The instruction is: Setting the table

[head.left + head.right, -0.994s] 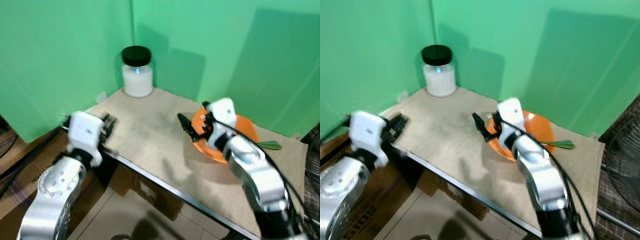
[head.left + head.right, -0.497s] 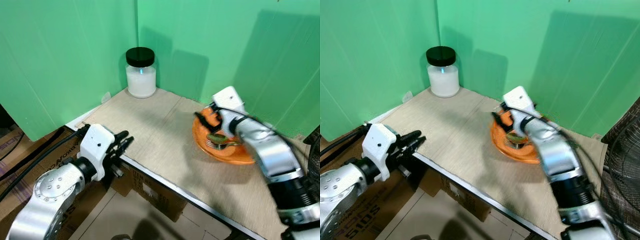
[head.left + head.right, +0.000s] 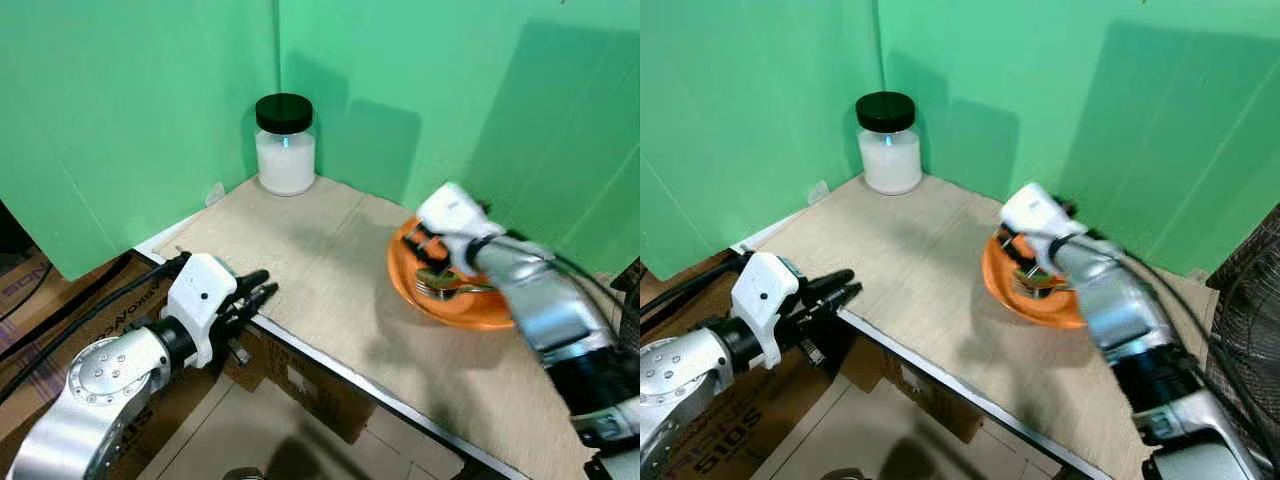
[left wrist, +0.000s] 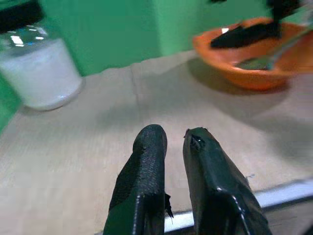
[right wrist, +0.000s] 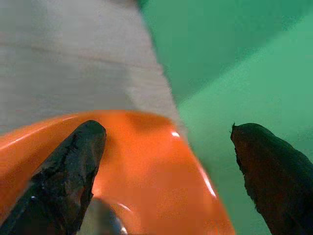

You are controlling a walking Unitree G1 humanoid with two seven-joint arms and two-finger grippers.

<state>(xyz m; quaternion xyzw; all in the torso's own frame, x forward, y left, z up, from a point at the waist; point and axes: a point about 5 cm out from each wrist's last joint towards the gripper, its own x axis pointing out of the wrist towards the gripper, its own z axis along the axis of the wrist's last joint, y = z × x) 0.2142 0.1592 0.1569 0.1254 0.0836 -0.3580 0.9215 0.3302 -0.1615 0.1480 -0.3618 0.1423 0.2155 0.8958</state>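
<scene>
Cataloguing from left to right, we recorded:

Left gripper (image 3: 262, 291): hung at the table's near-left edge, fingers nearly closed on nothing, pointing across the top toward the bowl.

Jar (image 3: 285, 144): white contents, black lid; stood upright in the far-left corner against the green backdrop (image 3: 140, 110), well apart from both grippers.

Table (image 3: 310, 260): pale wood-grain top, metal front rim.

Right gripper (image 5: 166, 171): hovered over the bowl's far-left rim, fingers spread wide, holding nothing; one finger inside the rim, the other beyond it.

Bowl (image 3: 470, 308): orange, sat on the table's right part, directly under our right gripper.

Utensil (image 3: 452, 284): lay inside the bowl, apparently a metal fork or spoon; long axis ran roughly left to right, handle toward the right.

Governing relation: we judged the right arm far nearer; the rim lay between its fingers, so the coming move looked like a closure on the rim.
</scene>
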